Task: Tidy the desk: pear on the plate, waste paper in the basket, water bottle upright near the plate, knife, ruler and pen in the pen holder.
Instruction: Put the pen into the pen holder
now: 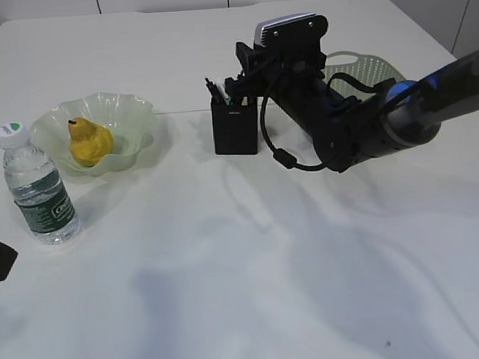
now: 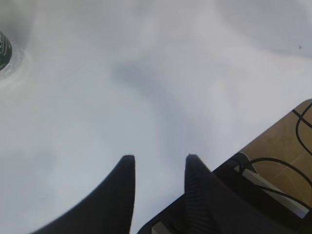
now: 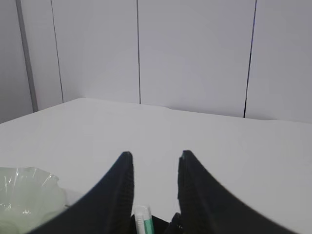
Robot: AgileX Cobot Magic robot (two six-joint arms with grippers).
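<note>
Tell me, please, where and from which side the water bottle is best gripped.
Grip the water bottle at its straight body, around the label, coming level from the open table side on its right. It stands upright and is round, so the fingers can close across it. The plate stands close behind.

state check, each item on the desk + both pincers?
pear: on the plate
water bottle: upright, capped, beside plate
pen holder: upright, items inside
basket: behind right arm, contents hidden
left pincer: open, empty
right pincer: open above holder, empty
</note>
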